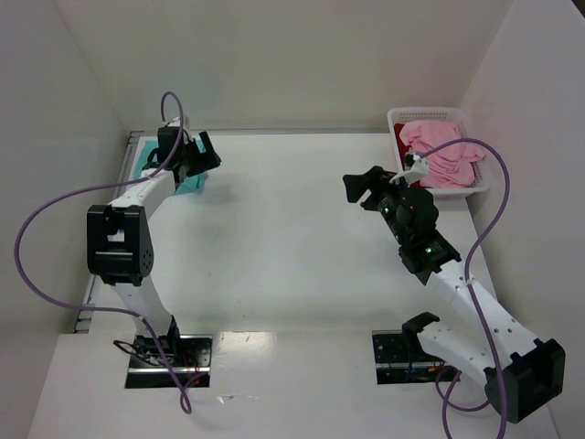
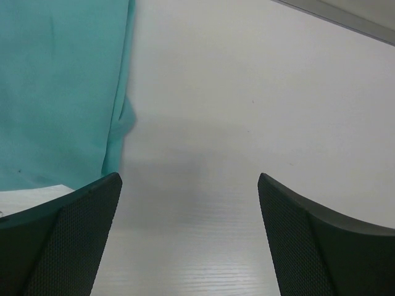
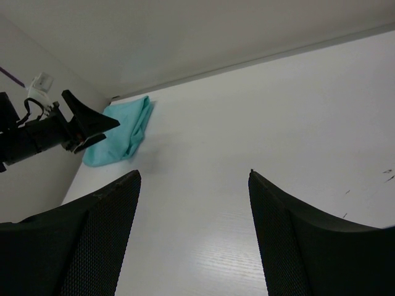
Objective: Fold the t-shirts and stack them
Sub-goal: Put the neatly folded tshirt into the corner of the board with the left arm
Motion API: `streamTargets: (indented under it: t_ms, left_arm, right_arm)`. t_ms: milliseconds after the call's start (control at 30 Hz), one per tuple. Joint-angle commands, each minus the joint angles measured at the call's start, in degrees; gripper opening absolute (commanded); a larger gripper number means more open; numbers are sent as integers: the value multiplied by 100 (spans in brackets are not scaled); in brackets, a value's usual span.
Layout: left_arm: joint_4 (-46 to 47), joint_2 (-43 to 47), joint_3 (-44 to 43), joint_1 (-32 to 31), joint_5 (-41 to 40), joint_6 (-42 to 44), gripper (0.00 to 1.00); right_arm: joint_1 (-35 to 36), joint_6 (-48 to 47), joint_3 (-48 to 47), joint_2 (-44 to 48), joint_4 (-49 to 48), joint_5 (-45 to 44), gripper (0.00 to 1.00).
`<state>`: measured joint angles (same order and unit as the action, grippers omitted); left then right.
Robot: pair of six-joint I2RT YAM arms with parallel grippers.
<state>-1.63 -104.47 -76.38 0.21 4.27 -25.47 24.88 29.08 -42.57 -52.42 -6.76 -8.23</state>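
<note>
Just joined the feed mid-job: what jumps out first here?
The teal t-shirt lies folded in the far left corner, beside the open left tool. At far right, a pink t-shirt heaps over a dark red one in the white basket, near the open, empty right tool.

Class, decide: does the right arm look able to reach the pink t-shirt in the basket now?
Probably yes: the open right gripper hangs beside the basket, the pink t-shirt lies uncovered on top; it must turn round.
</note>
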Motion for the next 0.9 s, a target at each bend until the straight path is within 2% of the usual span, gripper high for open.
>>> streamTargets:
  t_ms: [0,200,333,633,867]
  left_arm:
    - [-100,-258,-263,-12,-154,-54,99]
    - [-31,-592,-114,-65,-391,-256,93]
    - [-258,-593,44,-65,-760,-318,93]
    - [-1032,-1031,-474,-65,-1885,-616,94]
    - [-1225,-1374,-860,-13,-2071,-740,94]
  right_arm:
    - [52,-34,64,258,-202,-30,76]
    - [52,-34,64,321,-202,-91,76]
    - [52,-34,64,321,-202,-91,76]
    - [52,-34,179,311,-317,14,76]
    - [52,-34,179,312,-369,14,76]
